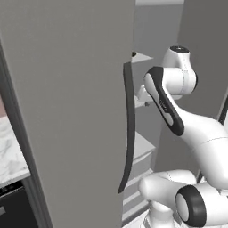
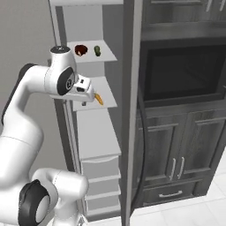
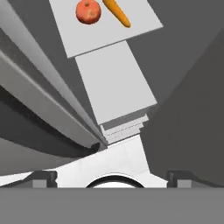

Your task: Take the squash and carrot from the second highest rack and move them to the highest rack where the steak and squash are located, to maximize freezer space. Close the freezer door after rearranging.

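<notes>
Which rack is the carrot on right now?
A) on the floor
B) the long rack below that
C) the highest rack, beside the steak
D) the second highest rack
D: in the right base view the carrot lies on the second highest rack, just past the open fingers, while the highest rack above holds the steak and a green squash.

matt grey, glossy white
the freezer door (image 1: 71,111) looks matt grey; the arm glossy white plastic; the carrot (image 3: 117,13) smooth orange.
</notes>
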You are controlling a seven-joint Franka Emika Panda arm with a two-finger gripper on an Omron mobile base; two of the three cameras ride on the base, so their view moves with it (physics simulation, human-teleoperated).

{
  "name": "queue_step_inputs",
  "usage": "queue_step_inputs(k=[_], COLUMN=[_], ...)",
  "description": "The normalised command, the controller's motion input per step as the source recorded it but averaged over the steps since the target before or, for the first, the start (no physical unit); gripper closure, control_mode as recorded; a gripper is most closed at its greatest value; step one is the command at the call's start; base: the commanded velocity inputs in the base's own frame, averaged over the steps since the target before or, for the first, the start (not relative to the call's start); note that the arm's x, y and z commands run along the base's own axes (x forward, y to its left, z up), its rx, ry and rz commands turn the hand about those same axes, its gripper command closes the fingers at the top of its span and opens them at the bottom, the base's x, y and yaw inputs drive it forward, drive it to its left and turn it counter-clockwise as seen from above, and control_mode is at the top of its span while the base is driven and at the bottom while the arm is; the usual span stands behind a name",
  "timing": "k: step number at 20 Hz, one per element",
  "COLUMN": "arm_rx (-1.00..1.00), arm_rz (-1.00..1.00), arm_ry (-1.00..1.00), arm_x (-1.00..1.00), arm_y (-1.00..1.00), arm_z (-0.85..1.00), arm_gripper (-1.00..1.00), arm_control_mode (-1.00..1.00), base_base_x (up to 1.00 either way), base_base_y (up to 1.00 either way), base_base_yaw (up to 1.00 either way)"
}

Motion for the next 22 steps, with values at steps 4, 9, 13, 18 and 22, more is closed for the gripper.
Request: queue_step_inputs(k=[4,9,13,18,22], arm_rx=[0.00,0.00,0.00,0.00,0.03], arm_rz=[0.00,0.00,0.00,0.00,0.00], arm_ry=[0.00,0.00,0.00,0.00,0.00], arm_x=[0.00,0.00,0.00,0.00,0.08], arm_y=[0.00,0.00,0.00,0.00,0.00], arm_z=[0.00,0.00,0.00,0.00,-0.04], arm_gripper=[-1.00,-1.00,-1.00,-1.00,-1.00], arm_control_mode=[1.00,1.00,1.00,1.00,-1.00], base_base_x=[0.59,0.55,0.50,0.49,0.14], base_base_y=[-0.22,-0.23,-0.09,-0.04,-0.02], base_base_yaw=[0.00,0.00,0.00,0.00,0.00])
